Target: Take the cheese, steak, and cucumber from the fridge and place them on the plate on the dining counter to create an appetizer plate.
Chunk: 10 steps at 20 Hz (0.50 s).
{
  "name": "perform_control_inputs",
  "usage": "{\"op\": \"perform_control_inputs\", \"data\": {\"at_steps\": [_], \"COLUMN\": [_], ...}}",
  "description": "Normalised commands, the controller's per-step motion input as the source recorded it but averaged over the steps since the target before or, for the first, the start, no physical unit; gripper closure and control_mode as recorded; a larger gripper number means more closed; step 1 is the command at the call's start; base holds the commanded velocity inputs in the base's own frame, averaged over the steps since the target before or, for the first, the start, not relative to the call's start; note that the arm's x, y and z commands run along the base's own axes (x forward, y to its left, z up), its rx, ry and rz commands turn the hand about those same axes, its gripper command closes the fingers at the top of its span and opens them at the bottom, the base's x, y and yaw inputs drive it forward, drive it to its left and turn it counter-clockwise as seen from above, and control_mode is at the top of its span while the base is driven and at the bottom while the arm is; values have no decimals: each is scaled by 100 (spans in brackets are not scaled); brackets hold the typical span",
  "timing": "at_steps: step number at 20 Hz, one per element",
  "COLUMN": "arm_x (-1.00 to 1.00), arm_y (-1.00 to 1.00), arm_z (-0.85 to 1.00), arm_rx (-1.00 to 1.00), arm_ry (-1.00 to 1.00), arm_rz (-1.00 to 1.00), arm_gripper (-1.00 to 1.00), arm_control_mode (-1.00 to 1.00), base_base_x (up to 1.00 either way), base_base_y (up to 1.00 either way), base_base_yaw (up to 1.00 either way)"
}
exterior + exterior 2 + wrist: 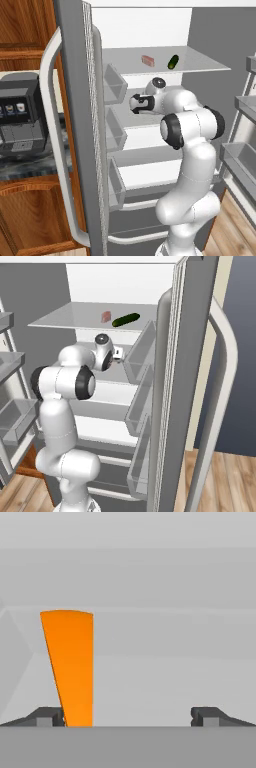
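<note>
The fridge (75,100) stands open, with my arm reaching in over its second shelf. On the top shelf the pinkish steak (147,60) lies beside the dark green cucumber (173,62); both also appear in the right base view, steak (105,317) and cucumber (125,319). The orange cheese (70,662) stands upright on the shelf in the hand view. My gripper (127,716) is open around it, the wedge close against the left fingertip (47,716). The right base view has the hand (116,353) under the top shelf. The plate and the dining counter are out of view.
Door bins (114,85) line the open left door next to my hand, and more bins (240,160) hang on the right door. A dark coffee machine (20,117) sits on a counter left of the fridge. Lower shelves lie beneath my arm.
</note>
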Motion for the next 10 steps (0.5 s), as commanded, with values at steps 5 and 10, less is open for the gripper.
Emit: {"op": "perform_control_inputs", "data": {"at_steps": [5, 10], "arm_x": [5, -15], "arm_y": [18, 41], "arm_z": [-66, -72], "arm_rx": [-9, -9], "arm_ry": [0, 0], "arm_rz": [-1, 0], "arm_gripper": [100, 100], "arm_control_mode": [-100, -100], "base_base_x": [0, 0], "base_base_y": [0, 0], "base_base_yaw": [0, 0]}}
